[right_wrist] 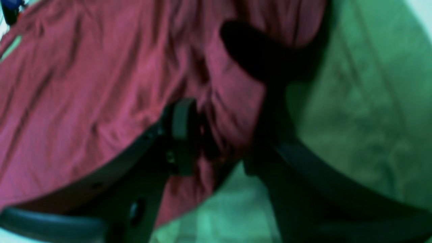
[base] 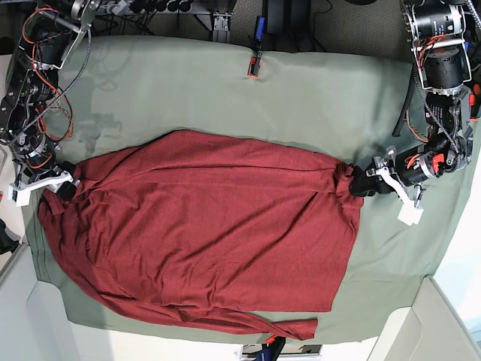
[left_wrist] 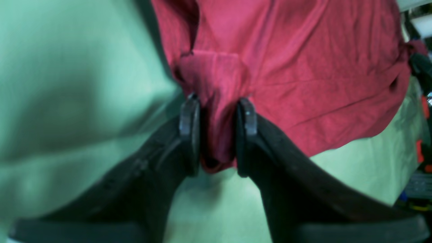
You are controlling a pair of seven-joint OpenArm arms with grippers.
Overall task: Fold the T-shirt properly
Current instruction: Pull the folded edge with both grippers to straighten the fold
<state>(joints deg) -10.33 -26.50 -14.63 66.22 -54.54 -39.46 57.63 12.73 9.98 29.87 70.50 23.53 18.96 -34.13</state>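
Overhead, the dark red, finely heathered long-sleeved knit T-shirt [base: 203,226] lies spread across the middle of the sage-green table cloth [base: 316,83], one sleeve trailing along the near edge.

Left arm: reaches in low from the right side of the base view, wrist bent toward the shirt. The left gripper [left_wrist: 217,131] has a bunched fold of the shirt's fabric [left_wrist: 216,101] between its two black fingers [left_wrist: 189,135] — the jaws pinch the cloth from both sides, with a gap the thickness of the bunch. In the overhead view that corner of the shirt is gathered into a knot at the gripper [base: 359,180].

Right arm: comes down the left side of the base view, its end at the shirt's opposite edge [base: 64,186]. The right gripper [right_wrist: 219,135] straddles a rumpled ridge of red fabric [right_wrist: 222,111]; one finger [right_wrist: 182,135] shows clearly against the cloth, the other is a dark shape partly lost in shadow. Cloth sits between the jaws — whether they press on it firmly cannot be told.

Hard to read: both wrist views are blurred, the right one heavily. A dark patch above the right gripper is unidentifiable.
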